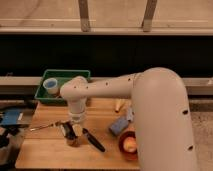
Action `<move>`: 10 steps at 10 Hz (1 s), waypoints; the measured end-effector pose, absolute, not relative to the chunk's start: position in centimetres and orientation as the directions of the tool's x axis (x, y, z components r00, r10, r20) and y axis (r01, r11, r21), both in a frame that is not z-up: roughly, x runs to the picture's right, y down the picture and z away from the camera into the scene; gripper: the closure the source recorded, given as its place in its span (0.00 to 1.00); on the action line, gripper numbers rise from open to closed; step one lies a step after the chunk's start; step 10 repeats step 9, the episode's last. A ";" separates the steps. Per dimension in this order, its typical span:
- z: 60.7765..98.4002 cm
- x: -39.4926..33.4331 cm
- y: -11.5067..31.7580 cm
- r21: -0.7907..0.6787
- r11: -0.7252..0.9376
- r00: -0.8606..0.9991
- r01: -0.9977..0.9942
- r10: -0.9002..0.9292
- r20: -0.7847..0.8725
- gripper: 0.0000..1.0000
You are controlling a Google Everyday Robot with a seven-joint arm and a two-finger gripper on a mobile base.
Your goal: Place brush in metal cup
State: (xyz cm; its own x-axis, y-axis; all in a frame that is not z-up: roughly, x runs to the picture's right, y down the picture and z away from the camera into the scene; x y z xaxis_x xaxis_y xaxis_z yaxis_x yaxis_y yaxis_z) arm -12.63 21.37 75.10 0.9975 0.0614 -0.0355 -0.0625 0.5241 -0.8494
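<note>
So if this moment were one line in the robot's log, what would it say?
gripper: low over wooden table, at metal cup | brush: at gripper above table, being let go | red bowl: right

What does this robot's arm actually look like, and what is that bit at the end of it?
The arm is thick, smooth and cream-white, built of rounded tube-like segments, with a row of small dark dots along one section. No loose cables show. It ends in a ribbed pale wrist carrying a small dark gripper, which sits low over the wooden table, left of centre.

place: lab-like test station | cues: wooden table (50, 150); green bin (62, 75); hand (70, 131) above table
</note>
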 end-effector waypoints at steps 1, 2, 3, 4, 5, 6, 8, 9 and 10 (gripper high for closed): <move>74.7 -12.7 21.1 -0.843 0.535 0.998 -0.058 0.060 -0.030 0.30; 74.3 -12.7 20.9 -0.837 0.544 0.998 -0.056 0.060 -0.028 0.30; 73.8 -12.7 20.5 -0.828 0.558 0.998 -0.051 0.059 -0.022 0.30; 73.0 -13.0 19.9 -0.815 0.577 0.998 -0.041 0.055 -0.011 0.30; 72.5 -13.1 19.6 -0.806 0.590 0.999 -0.036 0.053 -0.006 0.30; 72.3 -13.1 19.4 -0.799 0.600 0.999 -0.035 0.053 -0.004 0.30; 72.0 -12.7 18.8 -0.784 0.618 0.997 -0.054 0.076 -0.008 0.30; 72.0 -12.7 18.8 -0.784 0.618 0.997 -0.051 0.073 -0.008 0.30; 72.0 -12.7 18.8 -0.784 0.618 0.997 -0.051 0.073 -0.008 0.30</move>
